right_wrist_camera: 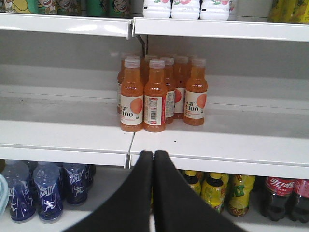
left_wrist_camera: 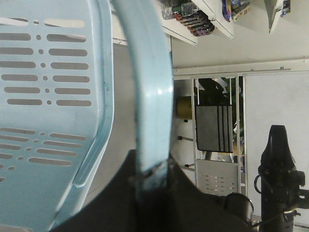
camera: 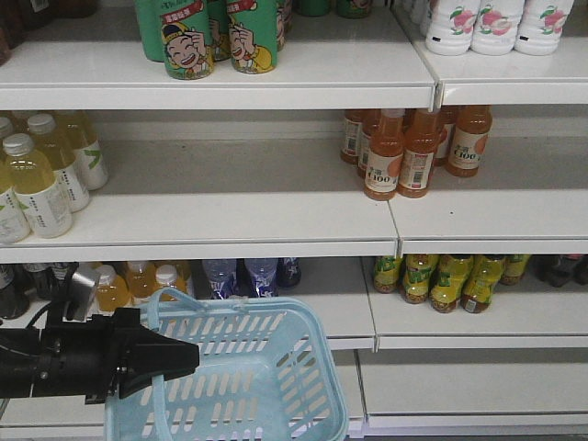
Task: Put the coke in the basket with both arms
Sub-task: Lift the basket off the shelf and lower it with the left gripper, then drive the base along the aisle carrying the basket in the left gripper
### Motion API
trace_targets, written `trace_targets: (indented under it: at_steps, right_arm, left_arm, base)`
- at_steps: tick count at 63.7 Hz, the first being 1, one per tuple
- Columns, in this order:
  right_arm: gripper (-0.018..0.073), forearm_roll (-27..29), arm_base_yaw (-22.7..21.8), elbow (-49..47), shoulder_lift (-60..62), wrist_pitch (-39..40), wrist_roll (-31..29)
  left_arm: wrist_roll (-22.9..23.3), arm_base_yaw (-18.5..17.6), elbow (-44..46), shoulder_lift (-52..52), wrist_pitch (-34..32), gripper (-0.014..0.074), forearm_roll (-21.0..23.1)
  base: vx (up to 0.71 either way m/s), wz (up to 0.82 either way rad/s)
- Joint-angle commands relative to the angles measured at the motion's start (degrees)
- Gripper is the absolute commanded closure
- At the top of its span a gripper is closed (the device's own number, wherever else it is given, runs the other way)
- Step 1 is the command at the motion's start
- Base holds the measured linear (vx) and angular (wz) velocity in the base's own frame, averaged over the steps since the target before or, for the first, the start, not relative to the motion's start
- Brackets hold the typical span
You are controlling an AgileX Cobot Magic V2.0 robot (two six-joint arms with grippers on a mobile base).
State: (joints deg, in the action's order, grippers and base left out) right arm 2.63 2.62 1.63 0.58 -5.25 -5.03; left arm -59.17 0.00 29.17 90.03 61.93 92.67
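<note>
The light blue basket [camera: 241, 378] hangs at the bottom of the front view, in front of the lowest shelf. My left gripper [camera: 184, 356] is shut on its thin loop handle [left_wrist_camera: 153, 121], and that strip runs between the black jaws of the left gripper [left_wrist_camera: 152, 169]. The basket's slotted wall [left_wrist_camera: 48, 96] fills the left of the left wrist view. Coke bottles [right_wrist_camera: 278, 192] with red labels stand on the bottom shelf, low and to the right of my right gripper [right_wrist_camera: 153, 154]. That gripper is shut, holds nothing and faces the shelf edge.
Orange juice bottles [right_wrist_camera: 155, 94] stand on the middle shelf [right_wrist_camera: 207, 145] straight ahead of the right gripper. Yellow-green bottles [right_wrist_camera: 215, 191] and blue bottles [right_wrist_camera: 46, 193] line the bottom shelf. Pale tea bottles [camera: 41, 179] sit at middle left, green cans [camera: 188, 37] on top.
</note>
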Motion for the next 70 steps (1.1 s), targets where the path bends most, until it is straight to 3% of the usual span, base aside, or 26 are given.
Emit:
trace_targets:
  at_steps: [1,70]
  right_arm:
    - [0.0569,-0.2,-0.1,0.6,1.0,4.4,-0.4]
    - [0.0569,-0.2,-0.1,0.6,1.0,4.4,-0.4]
  left_arm:
    - [-0.8,-0.1,0.9,-2.1,4.2,0.0603,4.4]
    - [-0.9,-0.1,0.9,-2.1,3.4,0.0603,4.4]
  base:
    - [0.0,0.0]
    - [-0.01,-0.05]
